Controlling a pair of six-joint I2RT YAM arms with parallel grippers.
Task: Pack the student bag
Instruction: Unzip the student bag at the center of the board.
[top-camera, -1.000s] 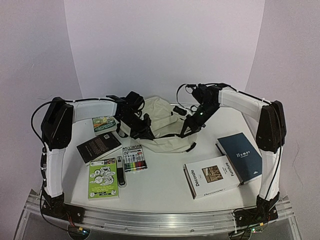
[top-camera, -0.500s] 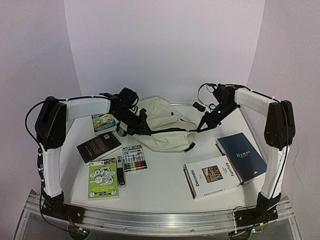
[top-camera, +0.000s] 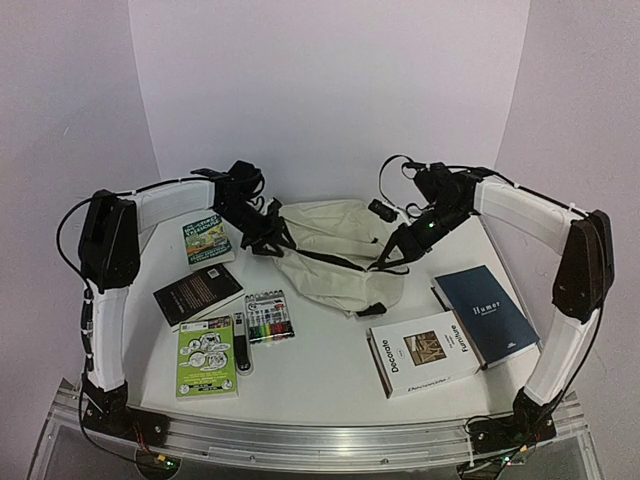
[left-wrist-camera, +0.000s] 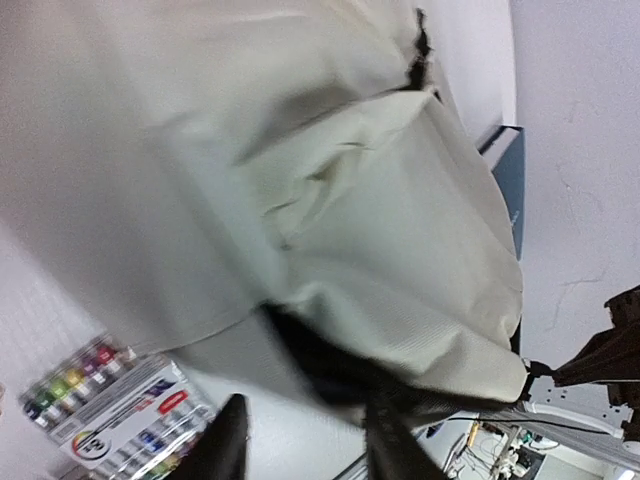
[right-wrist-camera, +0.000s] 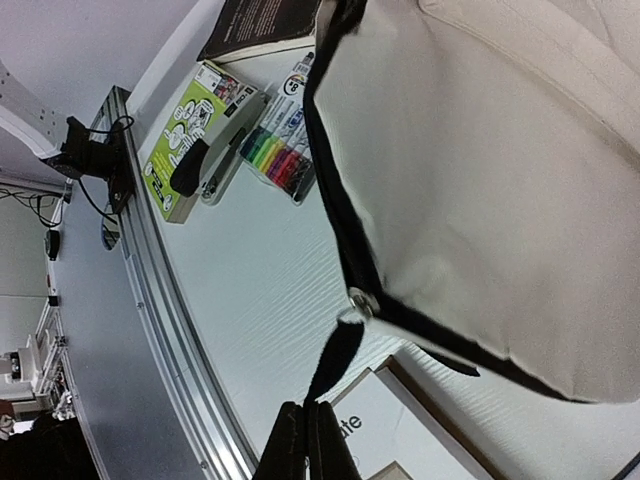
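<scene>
- left gripper (top-camera: 262, 236): at the left end of the student bag (top-camera: 335, 265); we cannot tell whether its fingers grip.
- student bag: cream, far middle of the counter (top-camera: 320, 360), between both arms.
- right gripper (right-wrist-camera: 307, 415): clenched on its black strap (right-wrist-camera: 335, 365).

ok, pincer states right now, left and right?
Left pincer: open, nothing between its tips.
Right pincer: closed on the black strap of the student bag.
</scene>
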